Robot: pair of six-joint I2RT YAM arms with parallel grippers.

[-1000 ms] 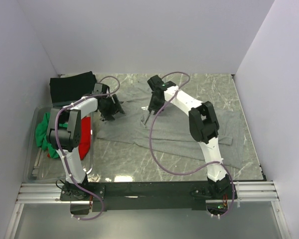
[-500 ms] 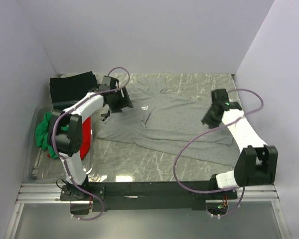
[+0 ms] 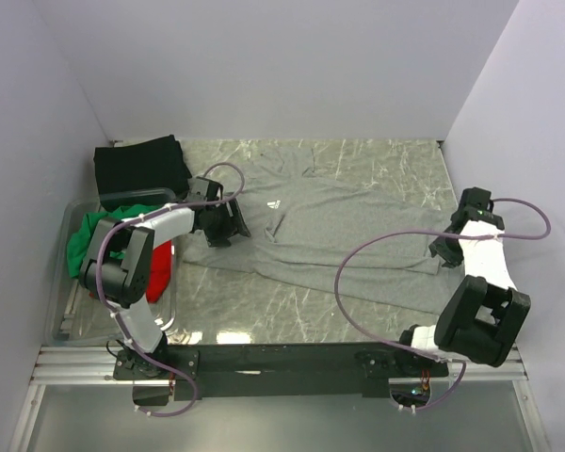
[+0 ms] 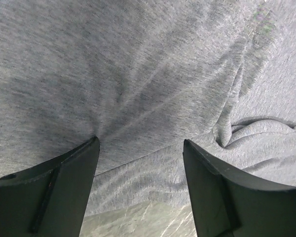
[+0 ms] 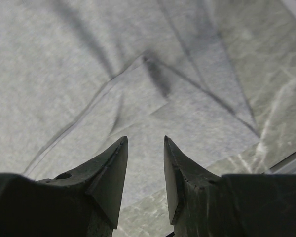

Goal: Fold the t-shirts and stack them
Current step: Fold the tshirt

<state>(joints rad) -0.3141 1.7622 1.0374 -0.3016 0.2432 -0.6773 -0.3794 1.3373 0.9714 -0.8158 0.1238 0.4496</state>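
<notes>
Currently the heather-grey t-shirt point(image 3: 339, 235) lies spread across the middle of the marble bench point(image 3: 264, 306), its small white chest logo point(image 3: 271, 203) facing up. The left pincer point(image 3: 228, 224) hangs low over the shirt's left side, jaws wide apart and nothing between them. The right pincer point(image 3: 447, 247) is at the shirt's right margin, near the bench's right edge, jaws narrowly parted and empty. A folded black t-shirt point(image 3: 137, 168) sits in the far left corner. The green t-shirt point(image 3: 80, 247) and red t-shirt point(image 3: 162, 268) are bunched in a clear bin point(image 3: 61, 315) along the left edge.
</notes>
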